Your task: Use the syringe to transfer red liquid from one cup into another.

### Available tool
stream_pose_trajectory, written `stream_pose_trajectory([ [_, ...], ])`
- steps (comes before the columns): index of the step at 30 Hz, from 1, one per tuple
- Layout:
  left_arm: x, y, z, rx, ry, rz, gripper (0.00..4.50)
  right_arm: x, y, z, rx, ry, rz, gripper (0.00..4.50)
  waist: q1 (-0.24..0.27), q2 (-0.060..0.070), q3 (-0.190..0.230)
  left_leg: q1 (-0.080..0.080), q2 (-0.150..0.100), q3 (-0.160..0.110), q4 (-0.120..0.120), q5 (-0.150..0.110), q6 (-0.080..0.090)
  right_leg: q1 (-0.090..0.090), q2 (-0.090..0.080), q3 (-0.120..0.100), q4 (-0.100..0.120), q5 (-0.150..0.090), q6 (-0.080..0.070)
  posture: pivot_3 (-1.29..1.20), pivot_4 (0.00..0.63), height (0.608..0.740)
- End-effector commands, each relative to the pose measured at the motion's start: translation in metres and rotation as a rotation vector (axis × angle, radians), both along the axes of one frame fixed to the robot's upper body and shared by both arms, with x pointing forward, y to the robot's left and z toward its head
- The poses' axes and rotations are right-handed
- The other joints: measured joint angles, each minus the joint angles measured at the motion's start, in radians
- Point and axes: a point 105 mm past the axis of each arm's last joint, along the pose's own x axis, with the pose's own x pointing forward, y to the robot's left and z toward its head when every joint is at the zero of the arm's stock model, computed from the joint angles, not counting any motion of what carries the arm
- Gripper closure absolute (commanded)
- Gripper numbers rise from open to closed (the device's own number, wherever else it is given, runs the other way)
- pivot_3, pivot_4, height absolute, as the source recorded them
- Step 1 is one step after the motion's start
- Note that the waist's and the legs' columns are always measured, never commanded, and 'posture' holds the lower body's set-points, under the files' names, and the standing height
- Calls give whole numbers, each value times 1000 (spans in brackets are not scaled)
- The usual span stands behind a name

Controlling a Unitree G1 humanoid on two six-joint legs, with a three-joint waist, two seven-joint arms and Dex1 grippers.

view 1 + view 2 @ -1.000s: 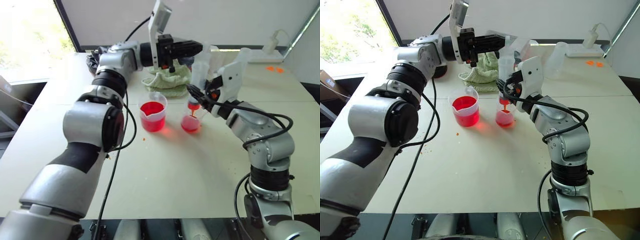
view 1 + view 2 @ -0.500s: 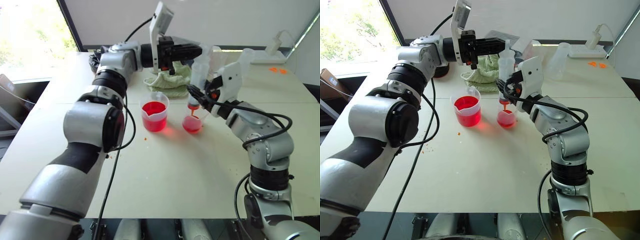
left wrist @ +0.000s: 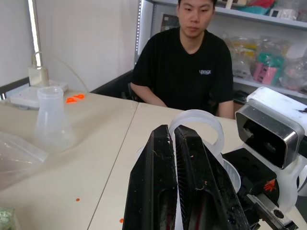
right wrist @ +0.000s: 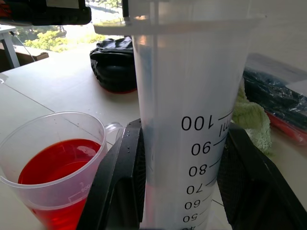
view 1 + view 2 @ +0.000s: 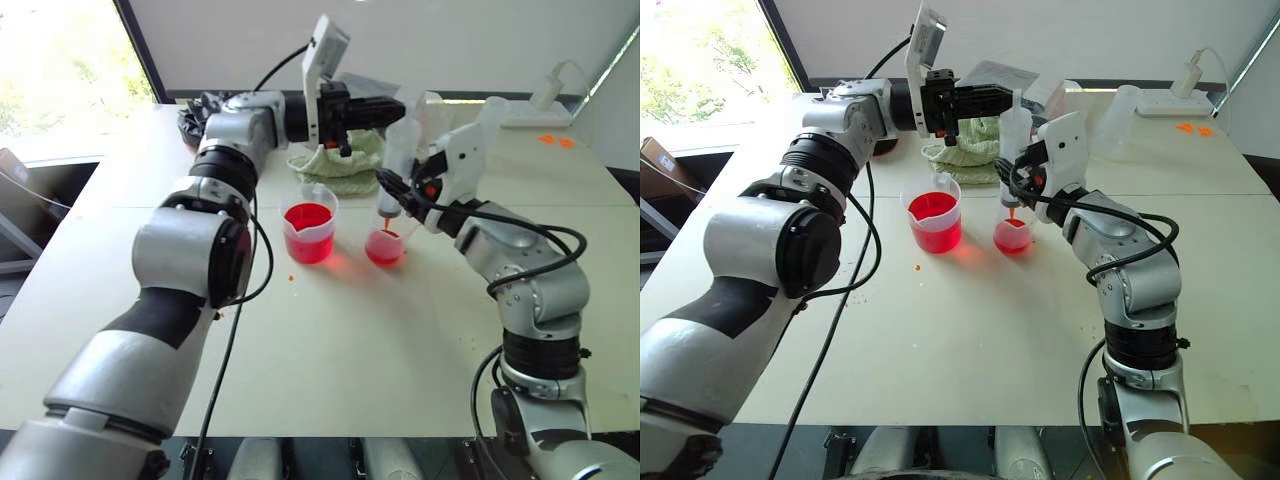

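Syringe upright over the small cup, held in both my grippers.

My right gripper (image 5: 1018, 182) clamps the syringe (image 5: 1013, 140) barrel; my left gripper (image 5: 1002, 98), closed, pinches its plunger top. The orange tip hangs just above the smaller cup (image 5: 1011, 235) of pinkish red liquid (image 5: 1012, 240). The larger beaker (image 5: 934, 221) stands beside it, towards the table's (image 5: 970, 340) left edge.

Green cloth (image 5: 335, 165) behind the cups; a person (image 3: 192, 72) seated off to the right
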Motion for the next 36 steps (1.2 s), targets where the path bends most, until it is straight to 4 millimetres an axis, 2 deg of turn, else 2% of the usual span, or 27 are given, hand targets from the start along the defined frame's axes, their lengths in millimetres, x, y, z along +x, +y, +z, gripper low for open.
stream_pose_trajectory([
  [1, -10, -14, -12, 60, 2, -85, 4418, -6, -1, 37, 17, -146, 0, 3093, 0, 0, 0, 0, 0, 0, 0, 0, 0, 0, 0, 0, 0, 0, 0, 0, 150, 711],
  [6, -11, -14, -17, 68, 8, -93, 4418, -6, -2, 38, 18, -151, -3, 3093, 0, 0, 0, 0, 0, 0, 0, 0, 0, 0, 0, 0, 0, 0, 0, 0, 150, 711],
  [20, -8, -10, 0, 10, 17, -64, 4418, -7, -4, 36, 9, -141, -5, 3093, 0, 0, 0, 0, 0, 0, 0, 0, 0, 0, 0, 0, 0, 0, 0, 0, 150, 711],
  [24, -7, -8, 2, 2, 17, -49, 3151, -7, -4, 37, 12, -143, -5, 3093, 1, 0, 0, 0, 0, 0, 0, 0, 0, 0, 0, 0, 0, 0, 0, 0, 150, 711],
  [27, -8, -6, 2, 5, 13, -64, 1731, -7, -4, 38, 15, -146, -7, 3093, 0, 0, 0, 0, 0, 0, 0, 0, 0, 0, 0, 0, 0, 0, 0, 0, 150, 711],
  [28, -8, -5, 3, 4, 9, -66, 1382, -8, -5, 38, 16, -147, -8, 3093, 0, 0, 0, 0, 0, 0, 0, 0, 0, 0, 0, 0, 0, 0, 0, 0, 150, 711],
  [36, -4, 7, 19, -44, -25, -22, 1382, -9, -5, 40, 29, -145, -7, 3093, 0, 0, 0, 0, 0, 0, 0, 0, 0, 0, 0, 0, 0, 0, 0, 0, 150, 711],
])
